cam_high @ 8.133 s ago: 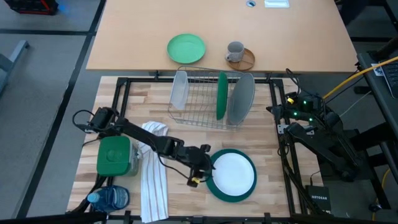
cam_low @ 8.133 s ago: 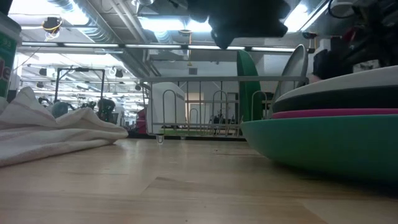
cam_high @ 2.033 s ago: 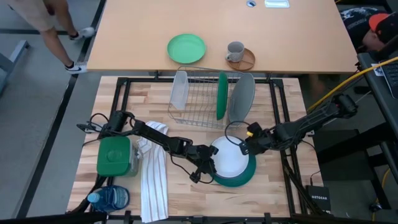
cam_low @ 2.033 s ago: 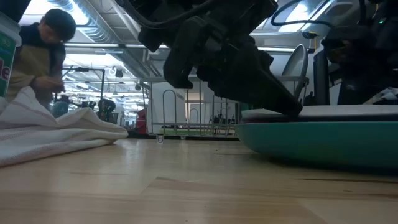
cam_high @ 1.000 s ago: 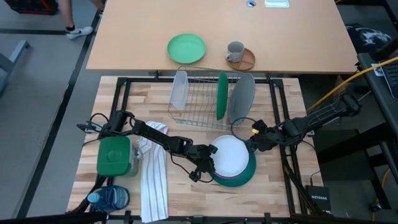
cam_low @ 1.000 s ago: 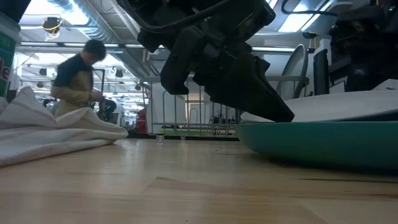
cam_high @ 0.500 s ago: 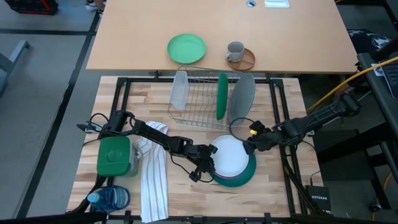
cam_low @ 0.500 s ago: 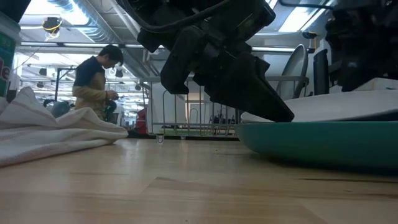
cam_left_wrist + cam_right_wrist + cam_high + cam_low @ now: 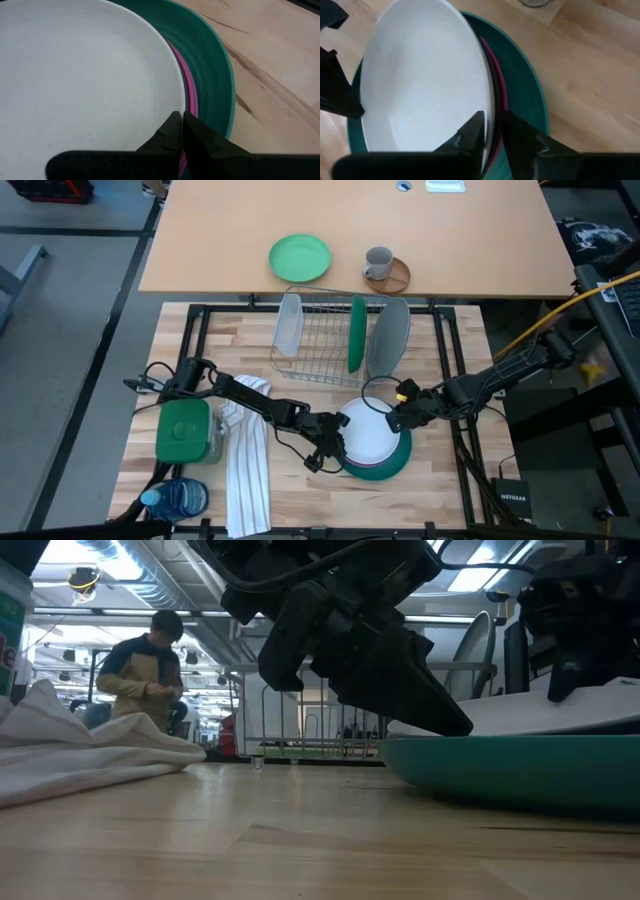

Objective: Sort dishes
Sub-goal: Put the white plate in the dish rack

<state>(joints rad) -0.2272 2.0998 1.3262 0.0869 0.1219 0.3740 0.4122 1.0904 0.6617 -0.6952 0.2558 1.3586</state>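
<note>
two claws meet at one stack of plates near the front of the butcher-block table (image 9: 280,490). the stack is a teal-green plate (image 9: 383,468) at the bottom, a purple-pink plate (image 9: 190,92) and a dark one above it, and a light grey plate (image 9: 366,434) on top.

the left claw (image 9: 337,442) sits at the stack's left edge, its fingers nearly closed with the tips at the rim of the light grey plate. the right claw (image 9: 397,416) is at the opposite edge; its fingers stand either side of the light grey plate's rim, gripping it, and that side is tilted up off the plates below.

behind the stack a wire dish rack (image 9: 325,340) holds a dark green plate (image 9: 356,334) and a grey plate (image 9: 388,338) on edge, with a pale container (image 9: 288,323) at its left end. a white towel (image 9: 246,460), a green-lidded tub (image 9: 183,430) and a blue bottle (image 9: 176,500) lie on the table's left side. a small mint-green plate (image 9: 299,257) and a grey mug (image 9: 378,264) stand on the tan table beyond. a person (image 9: 146,670) stands far back in the room.
</note>
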